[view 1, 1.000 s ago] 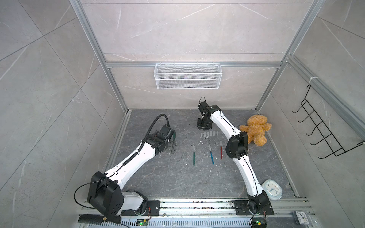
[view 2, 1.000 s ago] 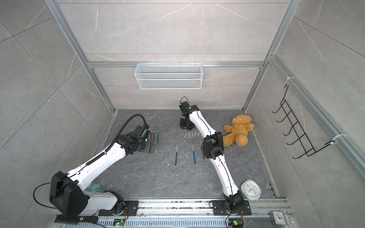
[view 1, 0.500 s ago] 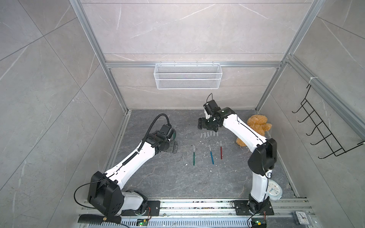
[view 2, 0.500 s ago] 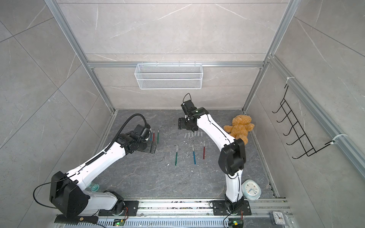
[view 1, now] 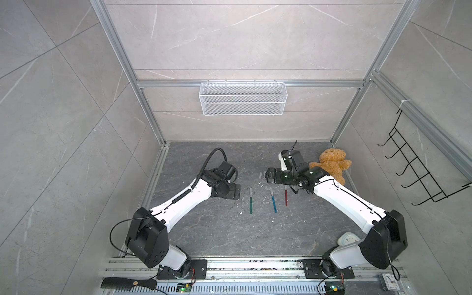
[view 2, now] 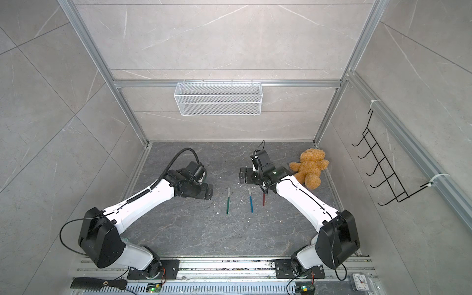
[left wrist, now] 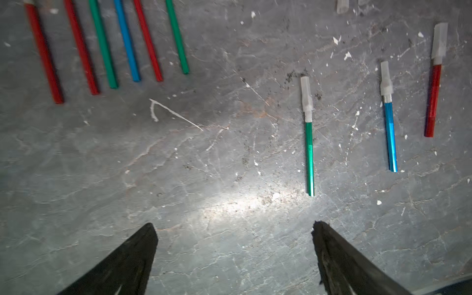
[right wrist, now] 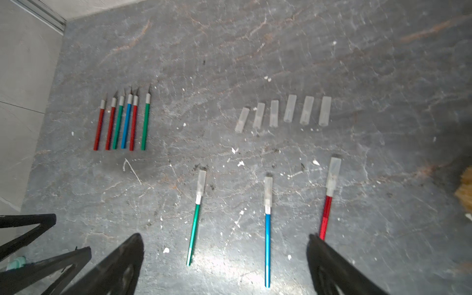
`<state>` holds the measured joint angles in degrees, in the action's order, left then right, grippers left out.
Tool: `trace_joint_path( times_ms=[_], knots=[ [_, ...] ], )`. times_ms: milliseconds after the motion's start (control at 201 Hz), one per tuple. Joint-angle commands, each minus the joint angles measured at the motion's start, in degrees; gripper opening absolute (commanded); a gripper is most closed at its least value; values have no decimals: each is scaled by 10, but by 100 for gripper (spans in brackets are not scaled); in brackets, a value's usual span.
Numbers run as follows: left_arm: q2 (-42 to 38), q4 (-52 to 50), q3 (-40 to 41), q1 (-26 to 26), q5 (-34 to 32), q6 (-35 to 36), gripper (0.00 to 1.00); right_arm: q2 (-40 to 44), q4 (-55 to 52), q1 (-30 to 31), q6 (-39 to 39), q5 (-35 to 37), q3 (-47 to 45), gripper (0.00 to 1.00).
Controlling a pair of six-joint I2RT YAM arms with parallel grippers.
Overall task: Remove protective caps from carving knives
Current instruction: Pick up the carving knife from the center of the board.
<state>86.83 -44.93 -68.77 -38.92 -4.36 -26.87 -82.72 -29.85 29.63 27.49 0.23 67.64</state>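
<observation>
Plastic caps (right wrist: 268, 187), grey-clear, cover the tips of three knives at mid-table: the green knife (right wrist: 195, 217), blue knife (right wrist: 267, 242) and red knife (right wrist: 325, 214) lie side by side, near one another, tips toward twelve o'clock. Just beyond them at twelve sits a row of six loose caps (right wrist: 283, 113), and toward ten lie six bare knives (right wrist: 122, 122), packed close. So six look done and three are left, by my reckoning. The trouble I foresee: with the three so near each other, wide jaws coming down on one could shove its neighbour; a pinch set too far down a cap might catch the collar and drag the whole knife along; a small slick tube could squirt free and scatter the loose row; and any low sweep toward ten would knock the exposed blades about. My left gripper (left wrist: 233, 226) hangs at nine o'clock of the green knife, fingers (left wrist: 127, 263) spread wide, nothing between them but bare table (left wrist: 229, 166). My right gripper (right wrist: 224, 237) hangs raised at twelve o'clock of the blue knife, over the loose row, fingers likewise far apart, holding nothing and, as far as I can see, touching nothing. A teddy (view 1: 332, 163) lies off at two o'clock, well clear.
</observation>
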Motion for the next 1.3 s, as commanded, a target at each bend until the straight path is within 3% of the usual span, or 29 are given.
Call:
trace_joint_path(
  times_ms=[0, 389, 698, 997, 1291],
  knots=[
    [35, -12, -22, -39, 1, -70, 95, 40, 60, 2, 13, 43, -56, 100],
    [187, -51, -115, -127, -39, -153, 89, 63, 130, 3, 52, 86, -150, 100],
    [258, -62, -149, -140, -57, -175, 78, 88, 149, 3, 68, 103, -177, 100],
    [306, -48, -169, -147, -51, -186, 65, 102, 163, 3, 76, 94, -191, 100],
    [333, -46, -181, -151, -58, -179, 43, 98, 175, 3, 81, 79, -196, 100]
  ],
)
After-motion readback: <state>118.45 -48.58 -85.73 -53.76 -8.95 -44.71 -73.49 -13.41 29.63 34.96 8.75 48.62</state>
